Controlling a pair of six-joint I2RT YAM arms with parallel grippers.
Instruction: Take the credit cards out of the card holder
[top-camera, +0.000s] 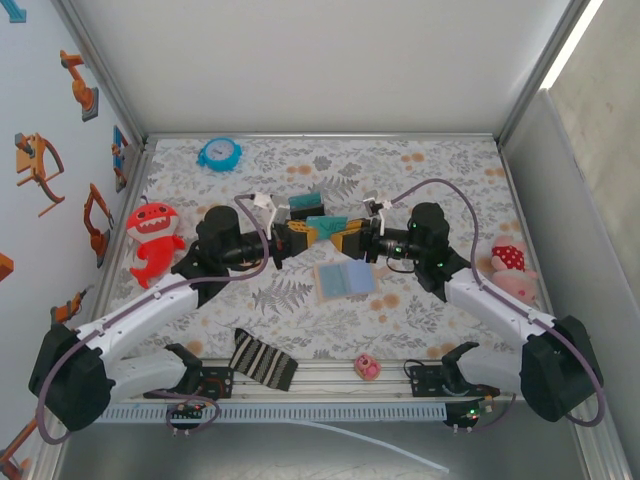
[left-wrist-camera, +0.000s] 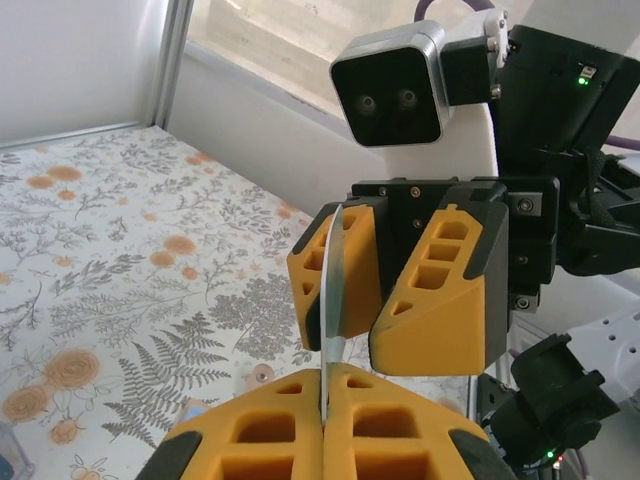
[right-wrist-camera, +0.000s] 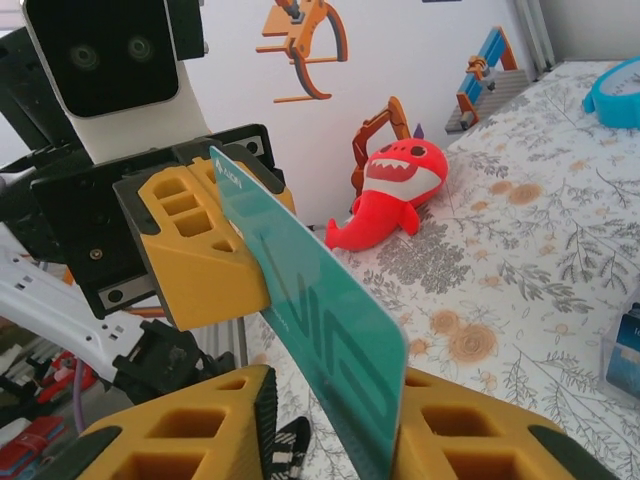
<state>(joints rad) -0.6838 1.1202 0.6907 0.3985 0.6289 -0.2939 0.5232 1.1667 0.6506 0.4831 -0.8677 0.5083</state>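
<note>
A teal credit card (top-camera: 322, 224) hangs in the air between the two grippers, above the table's middle. My left gripper (left-wrist-camera: 325, 392) is shut on one edge of that card (left-wrist-camera: 335, 285), which I see edge-on in the left wrist view. My right gripper (right-wrist-camera: 335, 425) faces it with its jaws apart. The card (right-wrist-camera: 310, 320) slants through the gap and leans on one finger (right-wrist-camera: 470, 440). In the top view the left gripper (top-camera: 295, 238) and right gripper (top-camera: 345, 238) nearly touch. A flat piece (top-camera: 343, 279) lies on the table just in front of them, teal and pale blue.
The card holder (top-camera: 305, 203), a box with cards in it, stands just behind the grippers. A blue clock (top-camera: 218, 153) sits at the back left, a red shark plush (top-camera: 152, 240) at the left and a pink plush (top-camera: 508, 262) at the right. A striped cloth (top-camera: 262, 358) and a small pink object (top-camera: 367, 366) lie near the front edge.
</note>
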